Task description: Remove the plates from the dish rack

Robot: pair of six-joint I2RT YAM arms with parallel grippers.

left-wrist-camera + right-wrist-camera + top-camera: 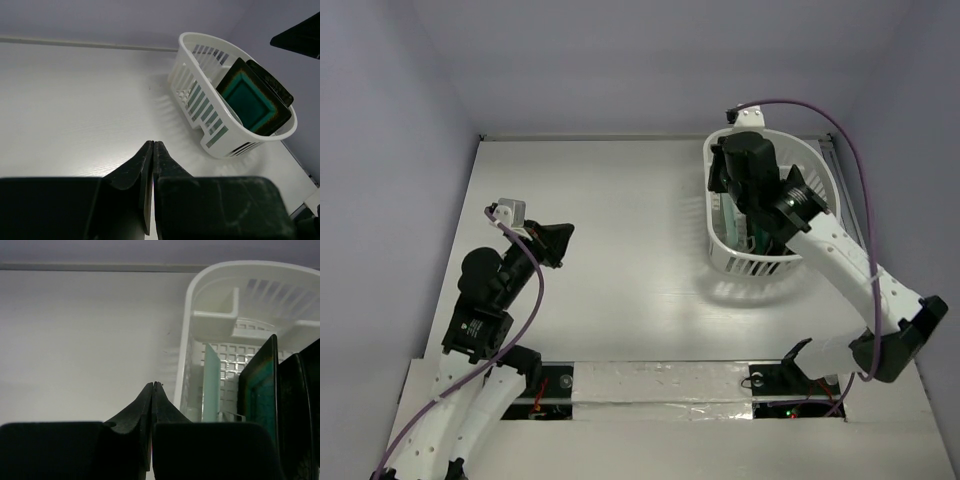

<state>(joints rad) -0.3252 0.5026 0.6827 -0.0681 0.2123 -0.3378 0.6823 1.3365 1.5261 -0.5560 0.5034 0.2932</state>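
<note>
**A:** Where are the plates?

**B:** All three stand on edge inside the dish rack [752,264], which sits toward 2 o'clock on the bench [620,220]. In the right wrist view they run from 9 o'clock to 3 o'clock: the mint plate [211,385], the teal-faced plate [248,98], then the second dark plate [274,82].

**A:** So nothing has been unloaded?

**B:** I'd judge not. No plate lies on the bench, so all three are left to lift out.

**A:** And the tools?

**B:** Both are clenched on nothing. The right tool [152,385] hangs just beside the rack's 9 o'clock rim. The left tool [152,146] is well apart, toward 9 o'clock on the bench.

**A:** What does one view show that another doesn't?

**B:** From the top, the right wrist covers most of the plates. The right wrist view shows the mint plate edge-on and the corner compartment [215,315]. The left wrist view alone shows the teal face square-on, but I can't tell the mint plate there.
</note>
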